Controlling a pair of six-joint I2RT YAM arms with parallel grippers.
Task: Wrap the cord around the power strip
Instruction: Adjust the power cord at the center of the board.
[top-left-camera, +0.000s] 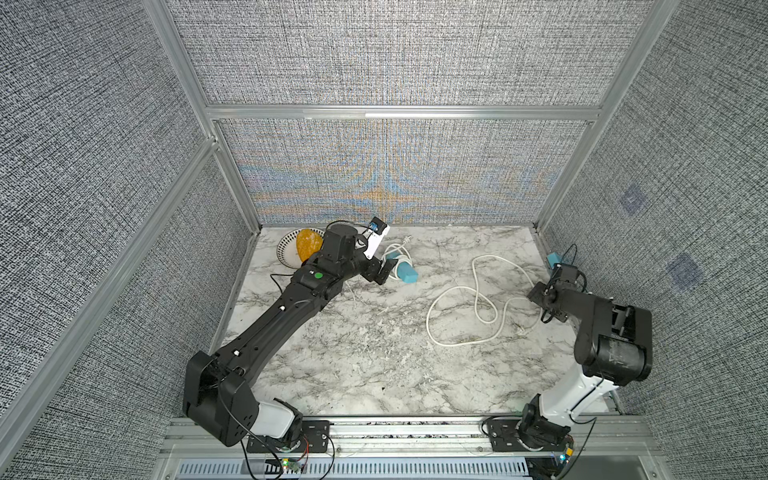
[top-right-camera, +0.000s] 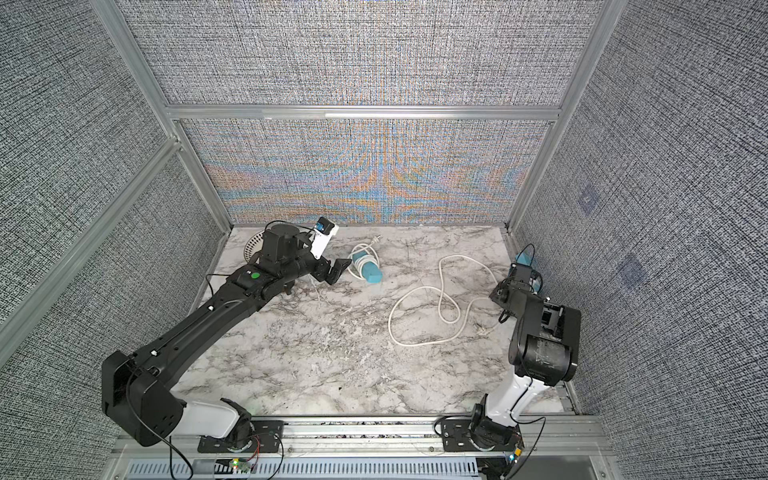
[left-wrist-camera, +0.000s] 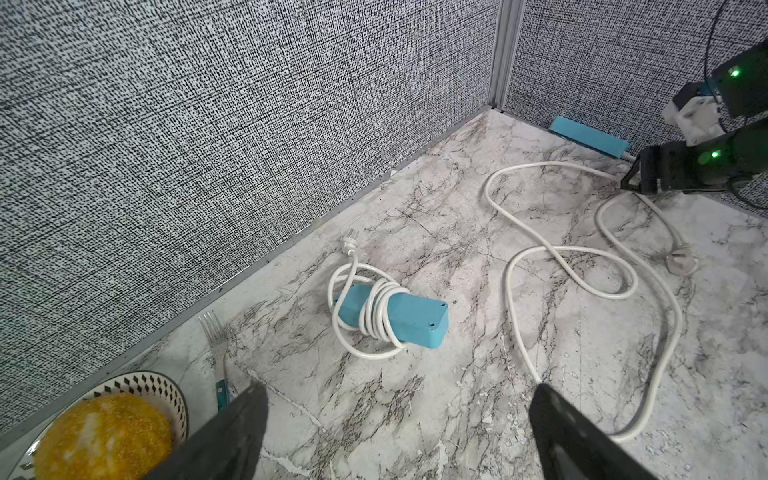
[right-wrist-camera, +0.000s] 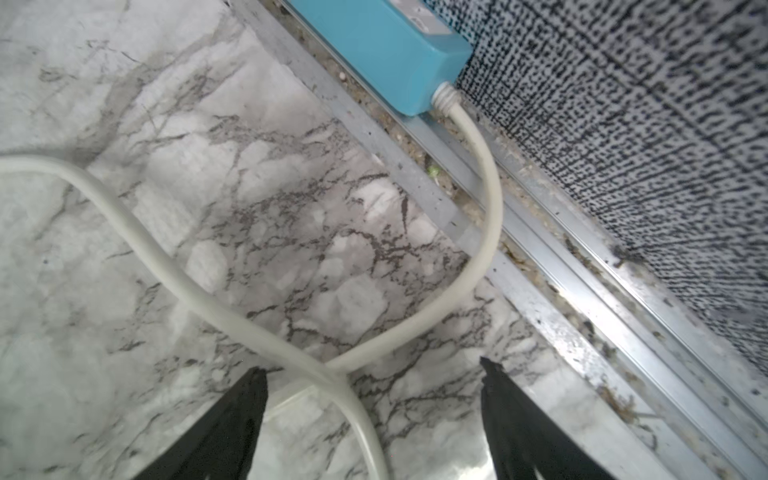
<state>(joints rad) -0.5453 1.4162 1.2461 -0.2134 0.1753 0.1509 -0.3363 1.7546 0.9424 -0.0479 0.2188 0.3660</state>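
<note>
The power strip that needs wrapping lies at about 2 o'clock on the table, hard against the side wall and over the metal channel at its foot. Its white cord leaves the end nearest the right hand, bends back onto the marble and sprawls in loose loops between the centre and 3 o'clock (a second strip, at 12 o'clock, already carries a tidy coil).

As I judge its handling, the strip is a light, hard plastic box with smooth sides. It is likely to skate on the marble or jam in the channel if pushed, so it wants holding across its narrow width, near the middle. The cord looks thick, rubbery and springy. It will probably keep its curves and try to uncoil, so take it close to the strain relief, where the first turn starts, and keep it taut.

The right hand is low over the table with its fingers spread. The spot where the cord crosses itself lies between them. Nothing is pinched, and I cannot tell whether the tips touch the marble. The left hand hovers spread wide and empty, near the second strip on its 9 o'clock side.
</note>
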